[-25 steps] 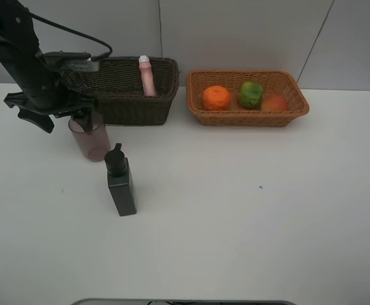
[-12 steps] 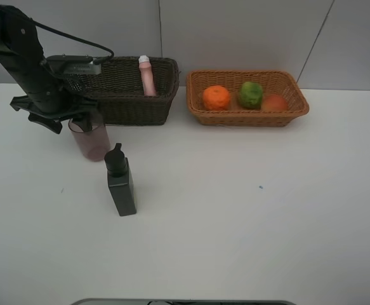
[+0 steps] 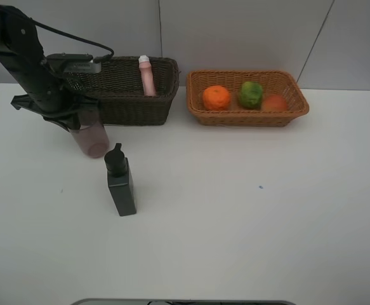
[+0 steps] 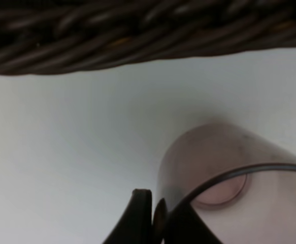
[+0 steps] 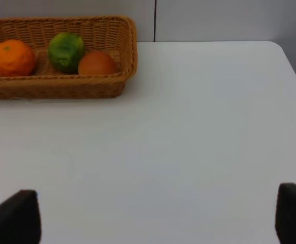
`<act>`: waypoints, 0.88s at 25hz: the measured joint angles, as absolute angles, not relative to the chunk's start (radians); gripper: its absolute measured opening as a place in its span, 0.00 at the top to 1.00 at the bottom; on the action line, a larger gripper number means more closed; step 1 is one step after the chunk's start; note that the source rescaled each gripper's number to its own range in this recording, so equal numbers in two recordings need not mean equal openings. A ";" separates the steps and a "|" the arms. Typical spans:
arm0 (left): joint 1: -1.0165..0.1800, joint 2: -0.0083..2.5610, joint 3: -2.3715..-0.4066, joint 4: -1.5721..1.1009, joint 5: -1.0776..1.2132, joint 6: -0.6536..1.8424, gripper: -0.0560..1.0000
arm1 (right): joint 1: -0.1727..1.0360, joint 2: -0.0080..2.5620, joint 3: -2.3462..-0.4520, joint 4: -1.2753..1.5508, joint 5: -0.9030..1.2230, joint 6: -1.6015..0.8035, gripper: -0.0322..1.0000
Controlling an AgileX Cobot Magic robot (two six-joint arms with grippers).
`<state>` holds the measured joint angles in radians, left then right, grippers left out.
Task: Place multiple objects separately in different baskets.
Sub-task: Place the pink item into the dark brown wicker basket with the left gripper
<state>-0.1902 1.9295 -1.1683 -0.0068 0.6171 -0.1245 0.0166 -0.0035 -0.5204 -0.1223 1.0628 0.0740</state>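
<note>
Tan basket [image 3: 248, 121]: three fruits [image 3: 216, 97]; brown basket [image 3: 134, 109]: one bottle [image 3: 148, 76]. Left end effector [image 4: 160, 217] pinches cup [image 3: 92, 141]; right end effector [image 5: 153, 216] spread.

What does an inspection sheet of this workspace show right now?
Surface: white table, a few tiny dark specks.
Job's things: dark basket holds pink bottle; tan basket holds tangerine, green fruit, peach; pump bottle upright on table; mauve cup in front of dark basket.
Clutter: nothing seen.
Grippers: left gripper shut on the cup's rim; right gripper open over bare table.
Cables: black cable along the left arm.
Surroundings: grey wall panels behind.
</note>
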 joint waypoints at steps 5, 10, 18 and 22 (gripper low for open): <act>-0.190 1.929 -1.168 -0.007 0.617 -0.125 0.95 | 0.017 -0.004 -0.520 -0.122 1.063 0.074 0.05; -0.190 1.929 -1.168 -0.007 0.618 -0.125 0.95 | 0.017 -0.004 -0.520 -0.122 1.063 0.074 0.05; -0.190 1.879 -1.168 -0.007 0.650 -0.125 0.95 | 0.017 -0.004 -0.520 -0.122 1.063 0.074 0.05; -0.190 1.790 -1.168 -0.007 0.683 -0.144 0.95 | 0.017 -0.004 -0.520 -0.122 1.063 0.074 0.05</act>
